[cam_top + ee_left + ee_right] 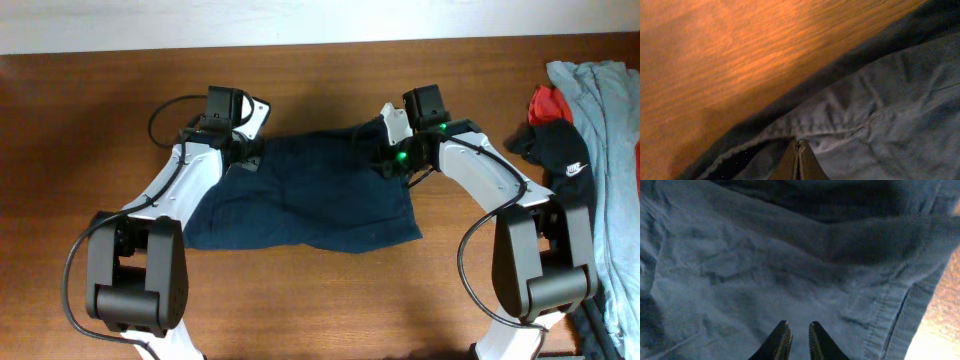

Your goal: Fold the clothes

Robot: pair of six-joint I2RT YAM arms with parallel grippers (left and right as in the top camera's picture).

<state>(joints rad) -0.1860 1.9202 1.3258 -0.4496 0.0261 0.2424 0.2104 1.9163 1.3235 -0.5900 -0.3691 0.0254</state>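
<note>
While the left gripper was pinched shut on the puckered edge of the shorts, the right gripper stood narrowly parted over the cloth. The shorts lay spread at the middle of the table.

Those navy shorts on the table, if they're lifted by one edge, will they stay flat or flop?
Likely floppy: the navy shorts lie wrinkled, and the cloth puckers where the left hand pinches it. Probably light, being thin cloth, so lifted by an edge the rest would droop. Pushed on the table, they would probably bunch, not slide whole.
</note>
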